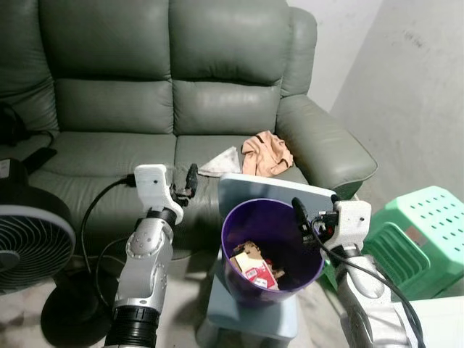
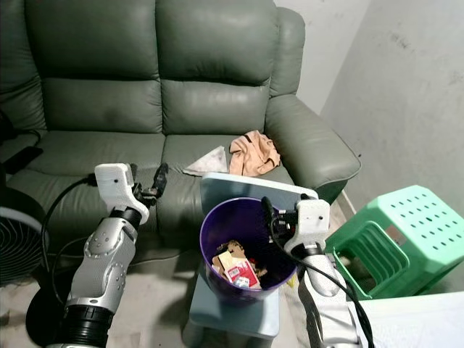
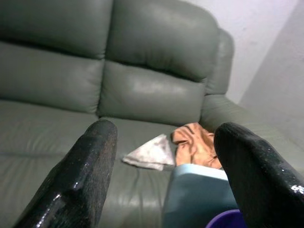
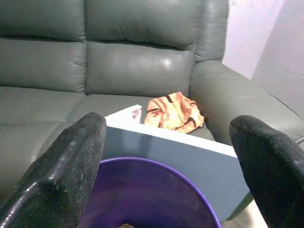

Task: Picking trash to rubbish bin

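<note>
- Currently, a purple bin [image 1: 250,225] is standing on a pale blue stool [image 1: 250,319] in front of a green sofa [image 1: 145,94]; it is holding a cardboard scrap [image 1: 246,254] and a red-and-white packet [image 1: 259,276] at its bottom.
- The pale blue backrest of the stool is sitting tilted just behind the bin rim, leaning toward the sofa seat edge.
- An orange cloth [image 1: 267,154] is lying crumpled on the right-hand seat cushion, near the armrest.
- A white tissue [image 1: 221,162] is lying flat on the same cushion, just beside the cloth on its left.
- The left claw [image 1: 190,181] is hovering over the front edge of the sofa seat, to the left of the bin; its fingers [image 3: 80,175] are standing spread apart with nothing between them.
- The right claw [image 1: 299,214] is hovering at the right side of the bin rim, pointing over the bin opening; its fingers [image 4: 61,171] are standing wide apart and are gripping nothing.
- A black fan [image 1: 29,243] is standing on the floor at the left, and the left arm's black cable [image 1: 90,210] is running up to its claw.
- A green plastic stool [image 1: 420,232] is standing upright at the right, near the wall.
</note>
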`<state>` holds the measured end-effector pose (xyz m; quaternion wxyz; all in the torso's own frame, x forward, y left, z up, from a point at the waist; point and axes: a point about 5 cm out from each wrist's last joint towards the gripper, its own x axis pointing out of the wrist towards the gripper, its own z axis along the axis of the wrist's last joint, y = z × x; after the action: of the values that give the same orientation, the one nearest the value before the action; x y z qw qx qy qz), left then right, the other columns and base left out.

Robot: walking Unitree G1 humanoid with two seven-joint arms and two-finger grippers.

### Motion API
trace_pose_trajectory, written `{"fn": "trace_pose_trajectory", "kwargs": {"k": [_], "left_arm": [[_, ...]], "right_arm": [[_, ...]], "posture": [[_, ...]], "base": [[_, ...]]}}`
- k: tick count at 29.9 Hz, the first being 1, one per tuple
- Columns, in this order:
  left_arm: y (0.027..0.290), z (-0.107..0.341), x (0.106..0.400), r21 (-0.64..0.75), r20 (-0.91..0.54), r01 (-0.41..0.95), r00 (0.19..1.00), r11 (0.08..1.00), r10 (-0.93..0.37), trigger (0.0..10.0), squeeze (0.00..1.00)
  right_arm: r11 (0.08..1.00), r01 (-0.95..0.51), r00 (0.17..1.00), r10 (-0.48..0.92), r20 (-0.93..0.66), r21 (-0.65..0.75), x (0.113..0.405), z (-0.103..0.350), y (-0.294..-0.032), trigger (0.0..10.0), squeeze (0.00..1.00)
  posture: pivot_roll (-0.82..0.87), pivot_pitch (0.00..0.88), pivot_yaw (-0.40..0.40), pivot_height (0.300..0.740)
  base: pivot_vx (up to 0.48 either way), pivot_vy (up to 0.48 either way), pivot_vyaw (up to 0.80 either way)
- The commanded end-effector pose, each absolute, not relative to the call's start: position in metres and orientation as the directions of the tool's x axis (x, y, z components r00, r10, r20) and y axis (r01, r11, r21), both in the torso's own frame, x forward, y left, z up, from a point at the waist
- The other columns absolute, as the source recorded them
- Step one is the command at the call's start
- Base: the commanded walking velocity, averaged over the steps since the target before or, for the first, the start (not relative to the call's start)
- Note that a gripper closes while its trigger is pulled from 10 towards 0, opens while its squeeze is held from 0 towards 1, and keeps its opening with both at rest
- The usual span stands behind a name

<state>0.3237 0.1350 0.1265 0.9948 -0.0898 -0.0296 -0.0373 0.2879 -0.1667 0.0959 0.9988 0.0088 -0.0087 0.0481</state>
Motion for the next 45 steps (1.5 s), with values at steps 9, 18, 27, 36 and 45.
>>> {"fn": "trace_pose_trajectory", "kwargs": {"k": [9,18,27,36,45], "left_arm": [[0.144,0.139,0.336,-0.196,0.085,0.056,0.996,0.979,-0.040,10.0,0.00],[0.144,0.139,0.339,-0.200,0.084,0.061,0.995,0.978,-0.045,10.0,0.00],[0.142,0.139,0.340,-0.179,0.090,0.063,0.995,0.982,-0.047,10.0,0.00],[0.139,0.141,0.341,-0.178,0.101,0.076,0.993,0.981,-0.059,10.0,0.00],[0.137,0.142,0.342,-0.178,0.107,0.091,0.992,0.980,-0.072,10.0,0.00]], "right_arm": [[0.996,-0.088,0.995,0.088,0.040,0.010,0.296,0.096,-0.172,10.0,0.00],[0.995,-0.097,0.995,0.096,0.030,0.007,0.295,0.091,-0.171,10.0,0.00],[0.994,-0.106,0.994,0.106,0.005,0.003,0.294,0.086,-0.171,10.0,0.00],[0.993,-0.116,0.993,0.116,0.002,0.001,0.293,0.085,-0.169,10.0,0.00],[0.993,-0.120,0.993,0.120,0.003,-0.001,0.293,0.085,-0.169,10.0,0.00]], "posture": [[0.05,0.000,-0.135,0.740],[0.05,0.000,-0.135,0.740],[0.04,0.000,-0.137,0.740],[0.04,0.000,-0.135,0.740],[0.04,0.000,-0.135,0.740]], "base": [[0.000,0.163,0.00],[0.000,0.390,0.00],[0.000,0.182,-0.22],[0.000,0.000,-0.78],[0.000,0.000,-0.78]]}}
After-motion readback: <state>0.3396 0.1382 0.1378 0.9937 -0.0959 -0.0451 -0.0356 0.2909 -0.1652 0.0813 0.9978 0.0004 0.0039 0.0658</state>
